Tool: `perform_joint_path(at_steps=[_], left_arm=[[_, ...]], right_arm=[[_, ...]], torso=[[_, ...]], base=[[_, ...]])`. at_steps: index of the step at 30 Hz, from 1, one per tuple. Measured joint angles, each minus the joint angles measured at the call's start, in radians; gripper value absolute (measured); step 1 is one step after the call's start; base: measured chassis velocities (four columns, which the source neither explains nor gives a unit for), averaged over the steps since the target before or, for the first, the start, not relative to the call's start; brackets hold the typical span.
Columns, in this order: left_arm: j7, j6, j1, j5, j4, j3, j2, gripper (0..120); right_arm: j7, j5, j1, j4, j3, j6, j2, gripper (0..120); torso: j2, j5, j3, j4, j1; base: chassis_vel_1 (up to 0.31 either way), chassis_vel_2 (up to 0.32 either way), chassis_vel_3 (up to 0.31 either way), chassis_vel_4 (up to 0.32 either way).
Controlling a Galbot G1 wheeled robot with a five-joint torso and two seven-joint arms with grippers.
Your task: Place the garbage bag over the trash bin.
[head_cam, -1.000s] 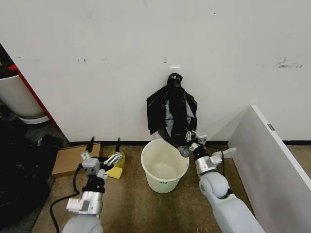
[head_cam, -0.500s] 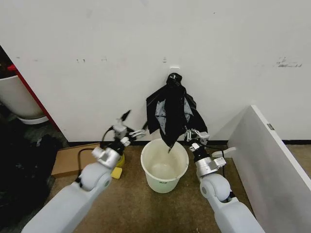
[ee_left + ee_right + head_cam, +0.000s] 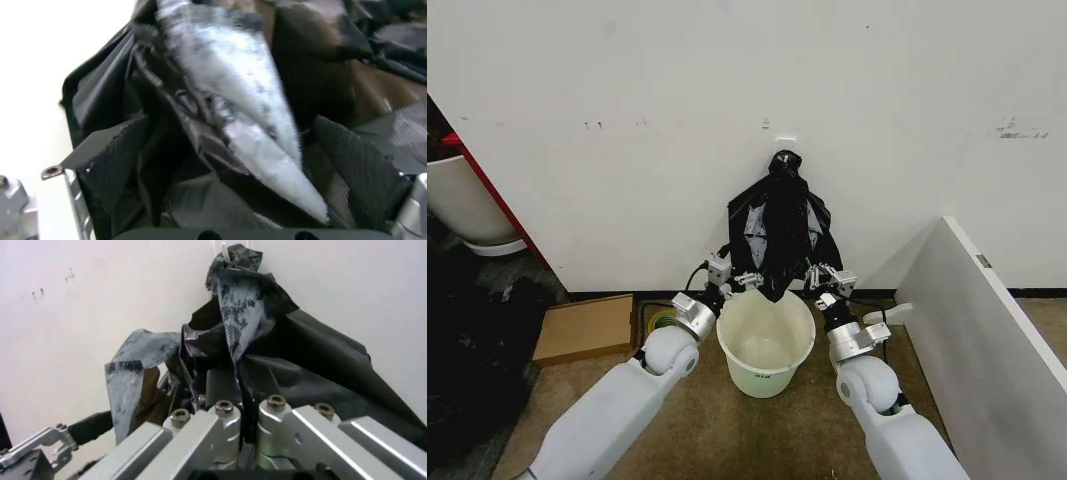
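Note:
The garbage bag (image 3: 779,240), thin glossy black film, hangs against the wall from a gathered, knotted top (image 3: 785,163) on a hook. Its lower tip dangles just above the trash bin (image 3: 765,345), a round cream-white pail standing on the floor below. My right gripper (image 3: 827,277) is at the bag's lower right edge and is shut on the film (image 3: 233,335); its fingers (image 3: 223,417) are pressed close together. At the lower left edge my left gripper (image 3: 739,283) stands open, with crumpled bag film (image 3: 233,115) between its spread pads (image 3: 113,165).
A flat cardboard box (image 3: 585,325) and a yellow roll (image 3: 659,320) lie on the floor left of the bin. A white slanted panel (image 3: 987,330) stands at the right. A larger white tub with a red edge (image 3: 462,205) is at the far left.
My left arm has swung across and slightly down to the bag's lower left edge. The bag's lower part has spread wider. The right gripper has stayed put.

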Motion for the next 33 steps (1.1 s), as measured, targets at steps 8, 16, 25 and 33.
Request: perform_joint_path(at_steps=[8,16,25,33], left_arm=[[0.011,-0.018,-0.010,0.026,0.017,-0.003,-0.001,65],[0.024,-0.020,-0.016,-0.020,0.021,-0.005,-0.006,32],[0.005,-0.015,0.047,-0.019,-0.048,-0.056,0.004,0],[-0.104,0.040,0.250,0.088,-0.197,-0.165,0.044,0]], right_arm=[[-0.005,-0.007,0.001,0.001,-0.005,0.000,0.009,0],[-0.008,-0.007,-0.018,0.021,0.000,0.001,0.006,0],[0.008,-0.047,-0.070,0.055,0.017,0.009,-0.007,0],[0.173,-0.192,-0.222,0.126,0.005,-0.030,-0.033,0]], torso=[[0.000,0.0000,0.000,0.0000,0.000],[0.000,0.0000,0.000,-0.0001,0.000],[0.000,-0.0001,0.000,-0.0001,0.000],[0.000,-0.0002,0.000,-0.0003,0.000]], base=[[0.000,0.000,0.000,0.000],[0.000,0.000,0.000,0.000],[0.000,0.000,0.000,0.000],[0.000,0.000,0.000,0.000]])
